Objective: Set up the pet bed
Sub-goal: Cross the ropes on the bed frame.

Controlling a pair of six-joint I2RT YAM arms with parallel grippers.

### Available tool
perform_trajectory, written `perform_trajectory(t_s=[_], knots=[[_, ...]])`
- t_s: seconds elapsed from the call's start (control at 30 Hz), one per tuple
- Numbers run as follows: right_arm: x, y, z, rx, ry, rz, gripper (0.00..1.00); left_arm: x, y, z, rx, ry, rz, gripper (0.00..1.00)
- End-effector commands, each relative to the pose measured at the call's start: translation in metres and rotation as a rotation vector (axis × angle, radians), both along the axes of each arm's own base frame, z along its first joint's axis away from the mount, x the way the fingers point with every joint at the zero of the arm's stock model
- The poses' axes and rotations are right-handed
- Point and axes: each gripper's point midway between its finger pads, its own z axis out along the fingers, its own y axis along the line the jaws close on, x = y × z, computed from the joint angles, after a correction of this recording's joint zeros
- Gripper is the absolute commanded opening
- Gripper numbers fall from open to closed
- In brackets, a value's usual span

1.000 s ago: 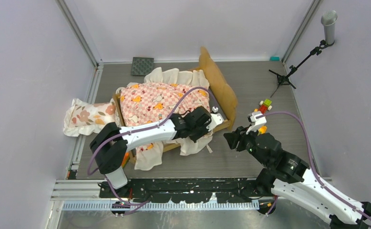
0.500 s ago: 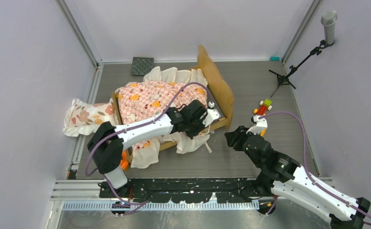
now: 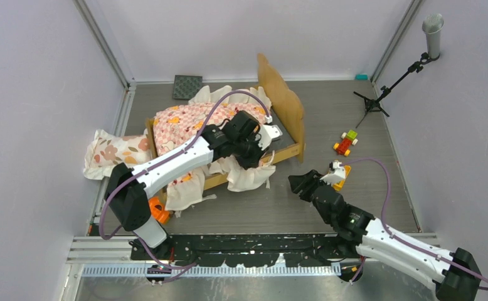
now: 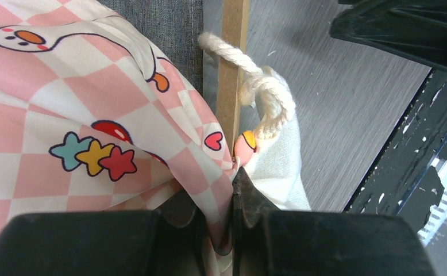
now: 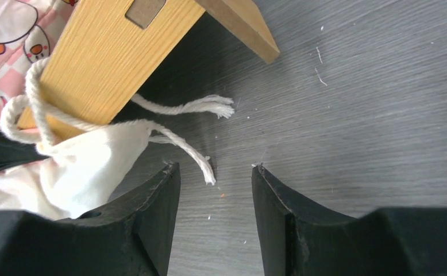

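The pet bed (image 3: pixel 286 103) is a tan wooden frame with a wavy headboard, standing at the middle back. A pink-checkered sheet (image 3: pixel 182 122) is bunched over most of it. My left gripper (image 3: pixel 253 155) is over the bed's near rail (image 4: pixel 233 75). It is shut (image 4: pixel 218 198) on the edge of the pink-checkered sheet (image 4: pixel 66 86). My right gripper (image 3: pixel 298 183) hovers low over the floor, right of the bed's near corner (image 5: pixel 109 66). It is open (image 5: pixel 214 168), with only the frayed end of a white cord (image 5: pixel 181 144) lying between its fingertips.
A floral pillow (image 3: pixel 113 152) lies left of the bed. White cloth with a drawstring (image 3: pixel 248 179) hangs over the near rail. A small toy car (image 3: pixel 345 143), a dark square pad (image 3: pixel 187 86), a microphone stand (image 3: pixel 379 94) and an orange object (image 3: pixel 158 210) sit around.
My left arm has drawn the sheet up and back, and the bed has shifted back with it. The right arm has come down lower, its jaws slightly wider.
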Motion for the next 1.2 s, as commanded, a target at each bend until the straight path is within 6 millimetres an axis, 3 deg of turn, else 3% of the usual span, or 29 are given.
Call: perform_trajectory(t_s=[0.0,0.13,0.4,0.6,0.97,1.17], knots=[[0.023,0.009,0.036,0.113,-0.189,-0.045,0.56,0.014,-0.008,0.083,-0.164,-0.182,-0.011,0.0],[0.03,0.022,0.034,-0.005,-0.276,0.03,0.59,0.013,-0.003,0.093,-0.165,-0.194,-0.018,0.0],[0.031,0.073,0.026,-0.212,-0.425,0.333,0.68,0.013,0.004,0.102,-0.174,-0.193,-0.018,0.0],[0.028,0.087,0.027,-0.253,-0.537,0.419,0.69,0.014,0.008,0.104,-0.176,-0.192,-0.015,0.0],[0.062,0.096,0.028,-0.372,-0.631,0.332,0.72,0.015,0.011,0.105,-0.182,-0.195,-0.01,0.0],[0.069,0.105,0.036,-0.385,-0.659,0.334,0.72,0.015,0.01,0.105,-0.184,-0.189,-0.012,0.0]])
